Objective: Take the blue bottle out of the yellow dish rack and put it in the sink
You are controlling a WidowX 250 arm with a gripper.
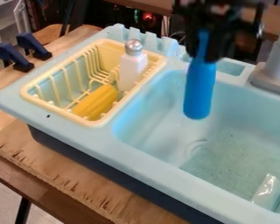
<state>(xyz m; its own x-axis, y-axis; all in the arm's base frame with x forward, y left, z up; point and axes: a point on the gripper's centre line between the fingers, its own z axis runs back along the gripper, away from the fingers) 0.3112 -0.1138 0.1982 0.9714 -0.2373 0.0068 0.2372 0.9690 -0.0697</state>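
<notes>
Hand: mine (204, 53), clamped on the blue bottle's (199, 89) narrow upper end
Blue bottle: nearly upright, above the sink basin (151, 109)
Yellow rack (56, 110): beside the basin, holding a white shaker (131, 73) and a yellow thing (96, 103)

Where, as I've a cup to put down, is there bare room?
Bare: sink floor between drain and clear wrapper; wood between clamps and sink rim. Crowded: rack, with shaker and yellow piece; above the basin, the claw holds a blue bottle.
</notes>
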